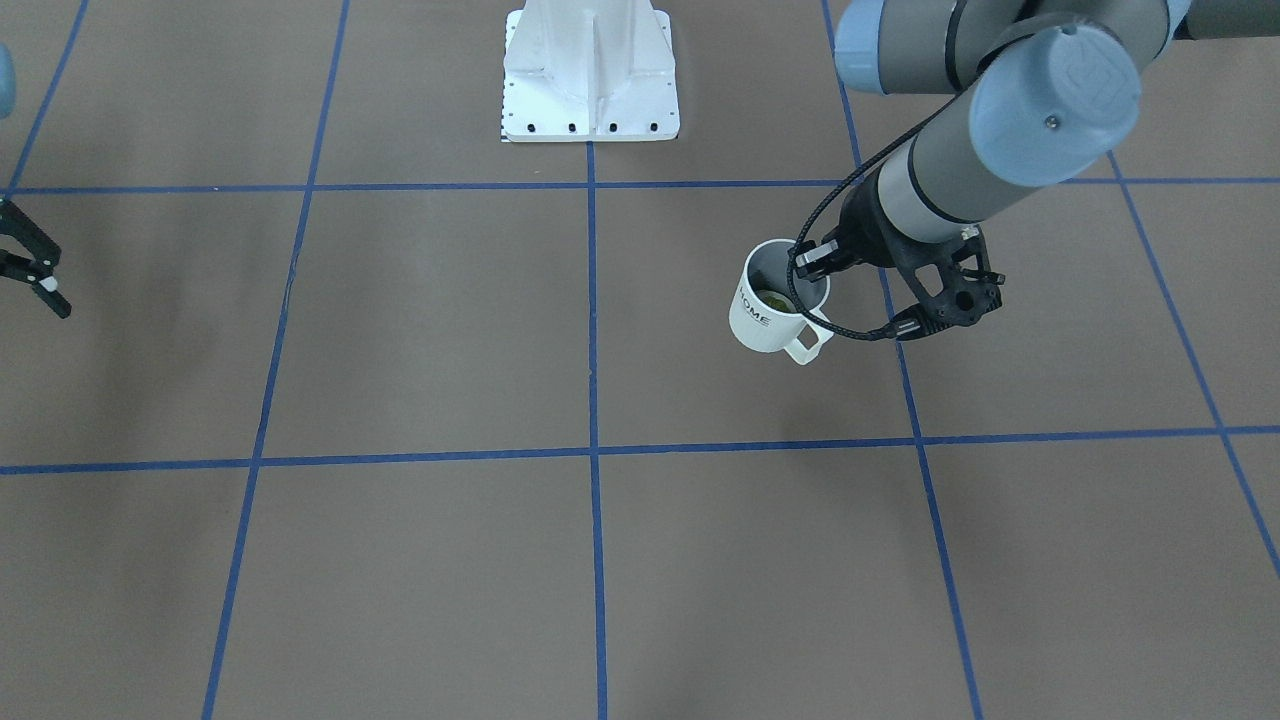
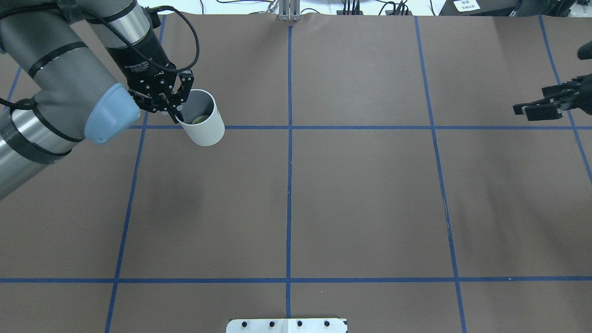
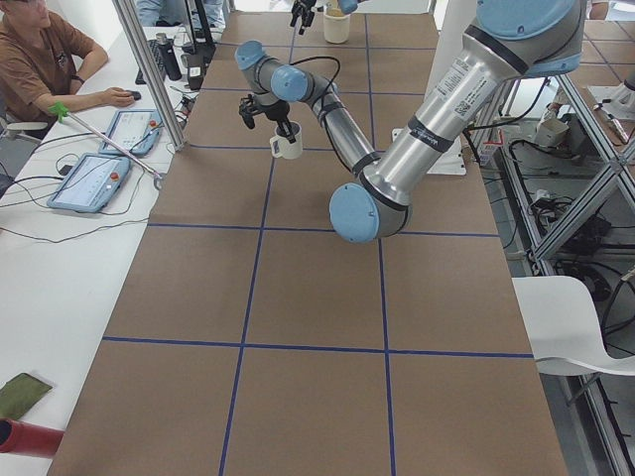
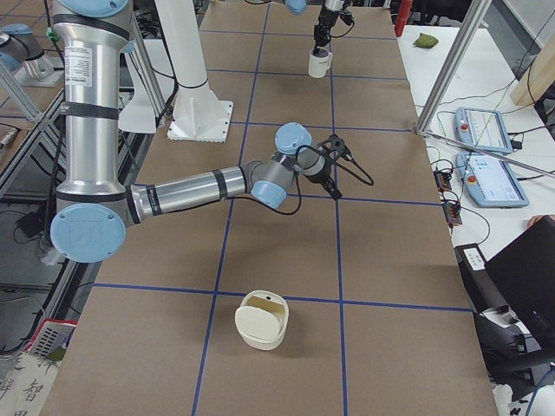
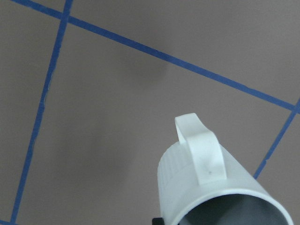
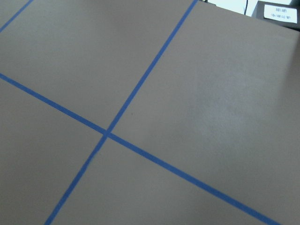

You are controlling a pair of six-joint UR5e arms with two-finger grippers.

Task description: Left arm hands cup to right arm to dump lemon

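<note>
Lemon (image 2: pixel 200 119) in cup (image 2: pixel 208 132), over table's (image 2: pixel 370 194) left.

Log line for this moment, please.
left gripper: shut on cup rim | cup: lifted, tilted | lemon: in cup | right gripper: open, empty

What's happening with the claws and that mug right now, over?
Left claw shut on rim of cream-white "HOME" mug, held tilted in air. Small yellowish-green lemon inside. Right claw open, empty, far across brown table.

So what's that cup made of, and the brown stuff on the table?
The cup looks like glazed pottery: smooth, cream-white, thick handle; hard plastic is possible. The table cover looks like matte brown paper, with faint creases. The blue lines look like tape.
</note>
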